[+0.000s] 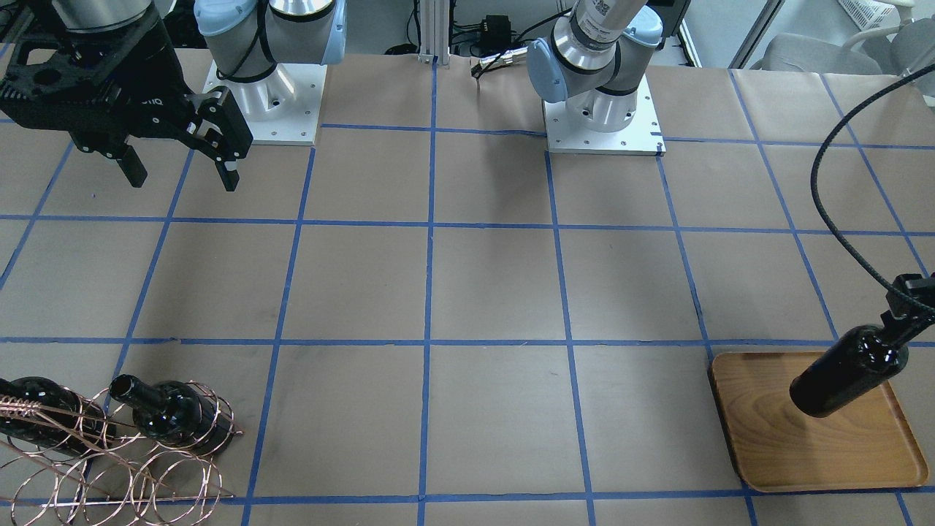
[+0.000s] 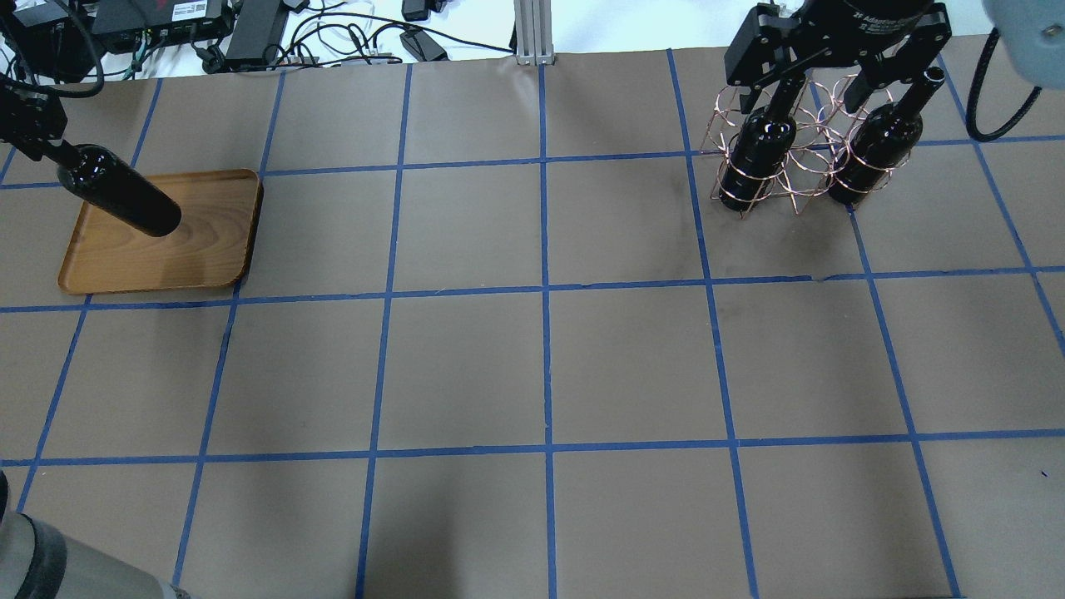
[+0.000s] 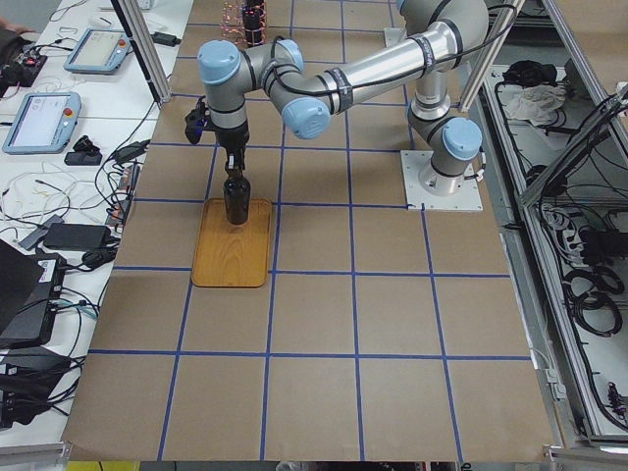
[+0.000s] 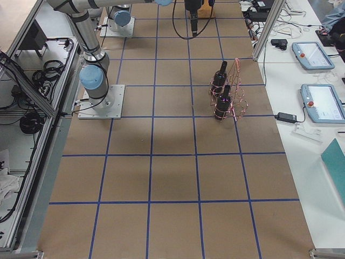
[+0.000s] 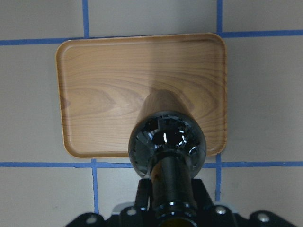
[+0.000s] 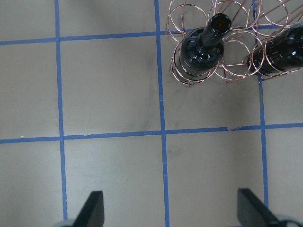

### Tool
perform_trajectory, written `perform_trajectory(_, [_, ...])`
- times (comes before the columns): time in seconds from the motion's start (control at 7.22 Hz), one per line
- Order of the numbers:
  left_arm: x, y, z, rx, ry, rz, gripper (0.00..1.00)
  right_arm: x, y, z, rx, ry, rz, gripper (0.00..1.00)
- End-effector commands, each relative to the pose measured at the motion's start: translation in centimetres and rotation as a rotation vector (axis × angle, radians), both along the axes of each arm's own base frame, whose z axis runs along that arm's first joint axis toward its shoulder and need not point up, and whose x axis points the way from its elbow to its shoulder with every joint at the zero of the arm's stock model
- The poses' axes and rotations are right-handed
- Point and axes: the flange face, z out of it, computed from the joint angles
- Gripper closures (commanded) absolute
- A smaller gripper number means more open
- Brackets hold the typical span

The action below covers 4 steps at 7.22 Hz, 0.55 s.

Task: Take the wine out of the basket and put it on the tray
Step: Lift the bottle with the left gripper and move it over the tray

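Note:
My left gripper [image 1: 908, 305] is shut on the neck of a glossy black wine bottle [image 1: 846, 371] and holds it upright over the wooden tray [image 1: 774, 446]. The left wrist view shows the bottle [image 5: 166, 142] above the tray's [image 5: 104, 80] near edge. I cannot tell whether its base touches the tray. The copper wire basket [image 2: 799, 170] holds two more bottles [image 2: 753, 154] [image 2: 874, 146]. My right gripper [image 1: 184, 179] is open and empty, high above the table. In its wrist view the basket [image 6: 227, 56] lies ahead of the fingers [image 6: 92, 210].
Brown paper with a blue tape grid covers the table [image 2: 541, 366]. The arm bases [image 1: 603, 120] stand at the robot's edge. Cables and electronics [image 2: 250, 25] lie beyond the far edge. A black cable [image 1: 825, 197] loops near the left gripper.

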Motion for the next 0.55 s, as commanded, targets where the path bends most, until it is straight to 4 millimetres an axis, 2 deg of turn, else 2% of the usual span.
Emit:
perform_trajectory(0.0, [2.6, -1.5, -2.1, 0.017, 0.009, 0.014, 1.0, 0.0, -0.2, -0.4, 0.009, -0.001, -0.002, 0.0])
perform_trajectory(0.14, [2.8, -1.9, -2.6, 0.009, 0.006, 0.014, 1.0, 0.0, -0.2, -1.7, 0.036, 0.002, -0.001, 0.0])
perform_trajectory(0.42, [3.1, -2.4, -3.8, 0.018, 0.008, 0.014, 1.0, -0.1, 0.3, -1.9, 0.047, 0.007, -0.003, 0.0])
